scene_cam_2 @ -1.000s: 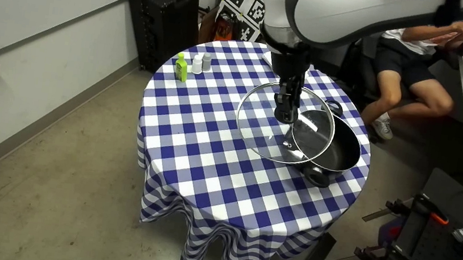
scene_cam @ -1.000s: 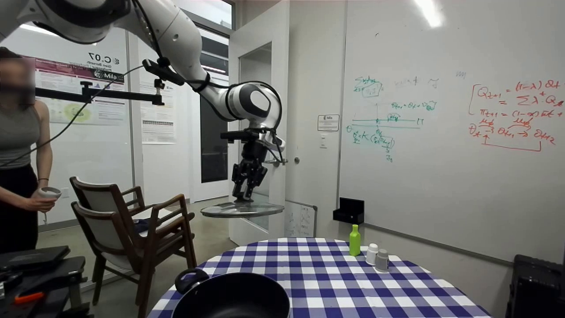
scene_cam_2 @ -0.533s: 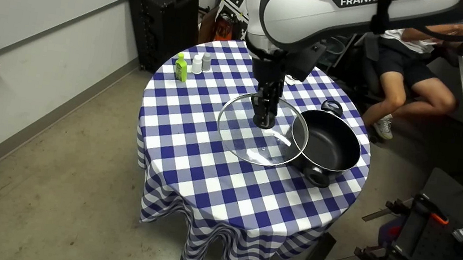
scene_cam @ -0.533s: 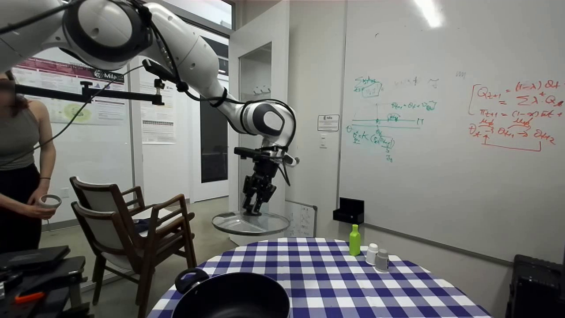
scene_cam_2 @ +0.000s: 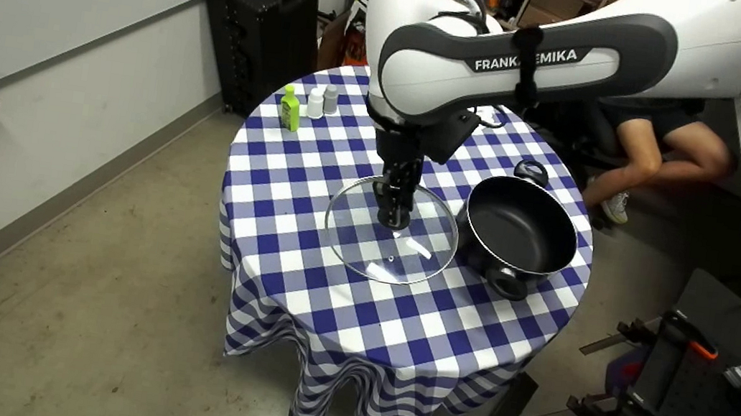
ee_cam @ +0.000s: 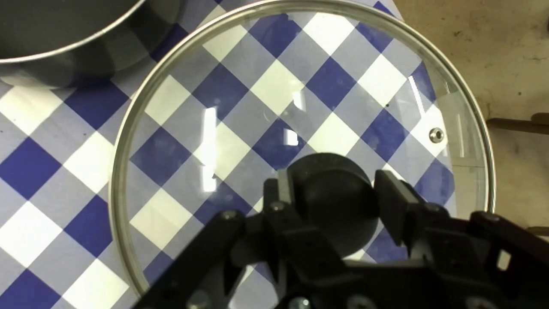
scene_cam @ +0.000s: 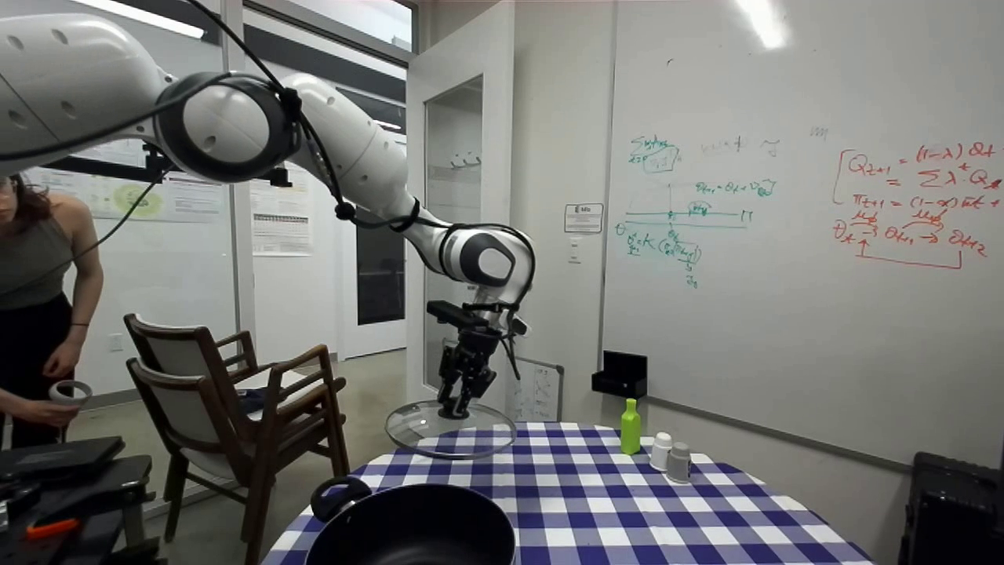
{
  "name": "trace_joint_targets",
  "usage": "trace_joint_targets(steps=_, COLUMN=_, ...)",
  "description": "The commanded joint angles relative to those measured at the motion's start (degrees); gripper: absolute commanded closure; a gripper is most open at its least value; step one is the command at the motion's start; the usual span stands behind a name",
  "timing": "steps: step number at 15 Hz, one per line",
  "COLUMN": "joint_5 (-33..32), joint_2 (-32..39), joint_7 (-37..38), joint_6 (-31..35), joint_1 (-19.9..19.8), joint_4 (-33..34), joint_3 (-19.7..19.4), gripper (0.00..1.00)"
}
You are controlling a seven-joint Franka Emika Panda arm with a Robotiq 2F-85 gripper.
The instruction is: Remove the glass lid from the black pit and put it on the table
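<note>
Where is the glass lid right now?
In an exterior view, the glass lid is just left of the black pot, held above the checked table by the fingers, which grip its knob.

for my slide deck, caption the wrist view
Pincer gripping a glass lid by its black knob over the checked tablecloth, black pot at upper left.

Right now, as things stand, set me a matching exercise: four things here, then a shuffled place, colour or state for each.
Things:
1. Round clear-glass lid
2. Wide black cooking pot
3. Small lime-green bottle
4. Round cloth-draped table

Matches:
A. beside a small white container and a grey container
B. blue and white checks
C. uncovered, dark inside showing
D. held in the black pincer by its round black knob

Pairs: 1-D, 2-C, 3-A, 4-B
</note>
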Motion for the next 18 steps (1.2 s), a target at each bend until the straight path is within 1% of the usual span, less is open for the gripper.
trace_joint_targets(steps=1, joint_5=0.83, joint_2=6.84, joint_7=-2.05, joint_6=-2.08, joint_1=-0.32, joint_4=7.54, joint_3=0.26, gripper=0.75)
trace_joint_targets(steps=7, joint_5=1.70, joint_2=13.73, joint_7=-2.14, joint_6=-2.67, joint_1=-0.53, joint_4=13.29, joint_3=1.16, gripper=0.75)
trace_joint_targets(steps=12, joint_5=3.31, joint_2=16.50, joint_7=-1.83, joint_6=-2.28, joint_1=-1.56, joint_4=16.81, joint_3=1.57, gripper=0.75)
trace_joint_targets(steps=13, joint_5=3.49, joint_2=16.89, joint_7=-1.68, joint_6=-2.10, joint_1=-1.55, joint_4=17.00, joint_3=1.58, gripper=0.47)
trace_joint_targets(steps=14, joint_5=3.34, joint_2=16.74, joint_7=-1.51, joint_6=-1.70, joint_1=-1.89, joint_4=16.58, joint_3=1.99, gripper=0.68)
trace_joint_targets(steps=15, joint_5=3.42, joint_2=17.15, joint_7=-1.37, joint_6=-1.65, joint_1=-1.83, joint_4=16.89, joint_3=2.21, gripper=0.73)
trace_joint_targets(steps=16, joint_5=3.46, joint_2=17.38, joint_7=-1.38, joint_6=-1.63, joint_1=-1.94, joint_4=16.89, joint_3=2.50, gripper=0.44)
trace_joint_targets(steps=17, joint_5=3.44, joint_2=17.42, joint_7=-1.47, joint_6=-1.58, joint_1=-2.00, joint_4=16.58, joint_3=2.75, gripper=0.27)
trace_joint_targets(steps=18, joint_5=3.47, joint_2=17.37, joint_7=-1.49, joint_6=-1.59, joint_1=-2.09, joint_4=16.33, joint_3=3.05, gripper=0.24)
